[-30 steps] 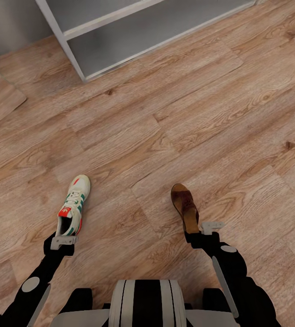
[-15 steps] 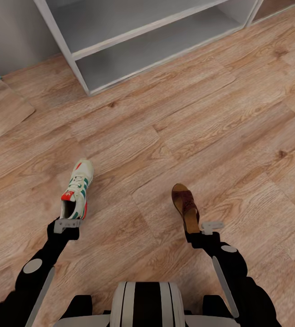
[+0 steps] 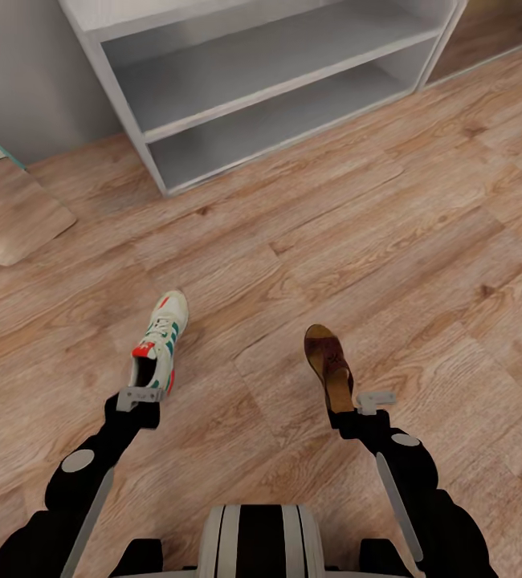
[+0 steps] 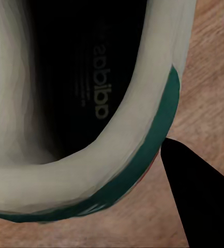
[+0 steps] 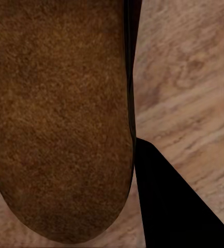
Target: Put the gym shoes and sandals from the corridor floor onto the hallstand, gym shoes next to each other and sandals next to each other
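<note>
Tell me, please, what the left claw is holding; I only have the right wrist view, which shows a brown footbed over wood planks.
Observer: The left claw grips a gym shoe by its heel.
Operator: Can you see inside that shoe?
Observer: Yes, the left wrist view shows printed lettering on its dark insole.
Operator: Where is the hallstand?
Observer: The hallstand stands ahead of both arms, its two low shelves bare as far as they show.
Operator: Is my sandal pointing at it?
Observer: The sandal in the right claw has its toe strap toward the rack.
</note>
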Robot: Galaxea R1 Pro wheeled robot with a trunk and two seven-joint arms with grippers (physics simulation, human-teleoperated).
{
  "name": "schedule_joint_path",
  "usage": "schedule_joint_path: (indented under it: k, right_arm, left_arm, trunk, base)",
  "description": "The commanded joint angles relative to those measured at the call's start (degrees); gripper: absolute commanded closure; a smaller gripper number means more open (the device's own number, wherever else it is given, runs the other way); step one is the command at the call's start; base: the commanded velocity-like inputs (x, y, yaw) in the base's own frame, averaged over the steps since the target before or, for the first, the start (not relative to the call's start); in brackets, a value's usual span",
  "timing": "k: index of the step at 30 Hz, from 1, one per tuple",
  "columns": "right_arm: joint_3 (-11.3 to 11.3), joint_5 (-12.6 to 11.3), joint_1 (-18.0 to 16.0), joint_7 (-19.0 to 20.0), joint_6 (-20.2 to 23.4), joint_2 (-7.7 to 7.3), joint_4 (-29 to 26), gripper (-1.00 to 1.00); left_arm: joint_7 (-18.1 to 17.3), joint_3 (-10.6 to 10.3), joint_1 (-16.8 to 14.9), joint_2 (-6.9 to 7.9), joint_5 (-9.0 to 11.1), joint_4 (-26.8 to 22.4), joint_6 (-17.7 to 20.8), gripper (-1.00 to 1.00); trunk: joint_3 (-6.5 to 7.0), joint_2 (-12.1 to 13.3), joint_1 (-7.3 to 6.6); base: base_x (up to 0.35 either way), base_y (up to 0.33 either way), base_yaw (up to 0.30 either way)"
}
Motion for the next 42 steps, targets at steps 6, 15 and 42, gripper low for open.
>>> schedule_joint_path:
  k: [6,15,42]
  right_arm:
    - [0.08,-0.19,-0.02,-0.11,0.36,0.01,-0.06,1.00]
    - [0.04,-0.19,-0.02,-0.11,0.32,0.01,-0.06,1.00]
    - [0.04,-0.19,-0.02,-0.11,0.28,0.01,-0.06,1.00]
  left_arm:
    - [-0.19,5.68,-0.02,-0.07,0.09,-0.13,3.65,1.00]
    - [-0.19,5.92,-0.02,-0.07,0.10,-0.14,3.67,1.00]
    - [-0.19,5.99,-0.02,-0.04,4.09,-0.14,3.67,1.00]
  trunk:
    - [1.47,0.07,-0.16]
    - [4.25,0.19,-0.39]
    - [12.75,0.55,-1.09]
  base:
    - [0.000,0.000,0.000]
    - [0.000,0.000,0.000]
    - [0.000,0.000,0.000]
